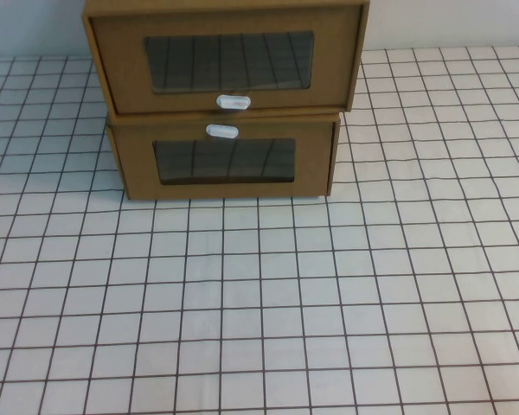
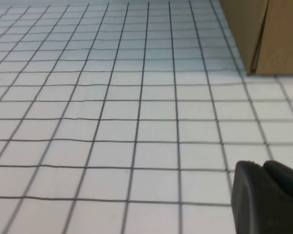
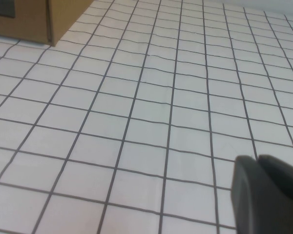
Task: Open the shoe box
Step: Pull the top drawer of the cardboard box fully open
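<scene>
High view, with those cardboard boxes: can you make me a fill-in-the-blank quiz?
___ brown cardboard shoe boxes stand stacked on the grid-patterned table.
Each box's small pull handle is coloured ___.
The left gripper, low over the table near the boxes, holds ___.
The right gripper, also over the table, is ___.
Missing words: two; white; nothing; shut.

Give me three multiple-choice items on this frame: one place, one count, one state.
1. The stacked shoe boxes stand: A) at the table's far side, left of centre; B) at its near edge; C) in its far right corner.
2. White handles: A) one; B) two; C) four.
3. Left end effector and right end effector: A) open; B) shut over bare table; C) gripping a handle.
Key: A, the boxes sit at the high view's top; B, one per box front; B, fingertips meet.
</scene>
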Controlling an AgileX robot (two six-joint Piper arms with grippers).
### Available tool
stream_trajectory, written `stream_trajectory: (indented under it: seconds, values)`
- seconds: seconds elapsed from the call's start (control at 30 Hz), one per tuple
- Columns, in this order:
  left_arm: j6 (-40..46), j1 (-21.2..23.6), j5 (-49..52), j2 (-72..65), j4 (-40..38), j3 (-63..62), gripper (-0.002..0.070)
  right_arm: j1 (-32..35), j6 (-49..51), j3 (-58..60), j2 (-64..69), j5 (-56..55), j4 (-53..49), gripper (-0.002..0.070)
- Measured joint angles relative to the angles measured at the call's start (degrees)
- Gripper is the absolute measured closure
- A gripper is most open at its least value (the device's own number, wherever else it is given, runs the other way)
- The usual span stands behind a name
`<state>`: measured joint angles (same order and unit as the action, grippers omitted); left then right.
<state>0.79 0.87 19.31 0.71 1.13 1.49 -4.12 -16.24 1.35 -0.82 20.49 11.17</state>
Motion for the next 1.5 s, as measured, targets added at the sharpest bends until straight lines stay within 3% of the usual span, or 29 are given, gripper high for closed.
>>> stream_trajectory:
  seconds: [0.27, 0.5, 0.8, 1.1, 1.3, 1.5]
  values:
    - [-16.75, 0.00, -11.02, 0.00, -11.54, 0.00, 0.0677, 0.00, 0.00, 0.00, 0.00, 0.00, 0.00, 0.0689]
    - [-16.89, 0.00, -15.95, 0.00, -12.03, 0.00, 0.0677, 0.00, 0.00, 0.00, 0.00, 0.00, 0.00, 0.0689]
    - [-16.63, 0.00, -6.34, -1.10, -12.66, -5.59, 0.0677, 0.00, 0.00, 0.00, 0.00, 0.00, 0.00, 0.0689]
    - [-0.79, 0.00, 14.98, -24.21, -13.46, -30.96, 0.0677, 0.00, 0.00, 0.00, 0.00, 0.00, 0.00, 0.0689]
    - [15.57, 0.00, 23.24, -41.70, -22.31, -49.23, 0.0677, 0.00, 0.00, 0.00, 0.00, 0.00, 0.00, 0.0689]
    - [25.35, 0.00, 26.77, -57.95, -31.54, -66.40, 0.0677, 0.00, 0.00, 0.00, 0.00, 0.00, 0.00, 0.0689]
